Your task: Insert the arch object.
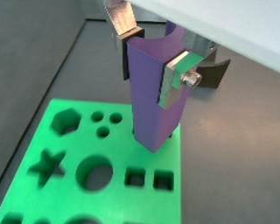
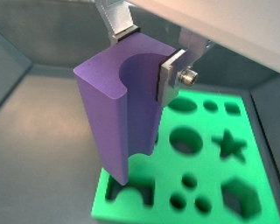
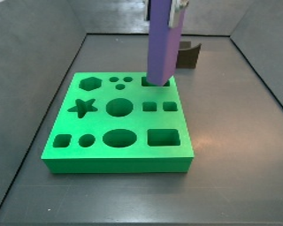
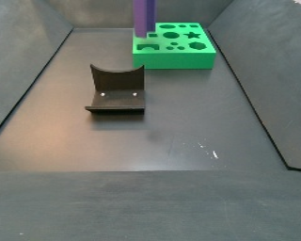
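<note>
Claw was clamped on the arch object, the silver fingers pinching it near its top end, jaws parted only by the piece's width. In a wrist view the purple prism showed a curved channel down one face.

The piece stood upright over the green board, and its lower end hung above the board near the far edge, near the far right corner of the board in a side view. The other side view put the board at the far end of the worktop, with the prism hanging above the corner nearest the fixture, which stood apart, mid-worktop and empty.

Step in hand, as I read it: lining up for insertion, tip still above a hole. Could not tell how high the tip hung; the board surface below it was hidden by the piece itself.

Next move probably calls for a straight vertical push, piece kept plumb and the channel face matched to the hole's profile. Release only once it seats. Any tilt risks a jam at the hole rim.
</note>
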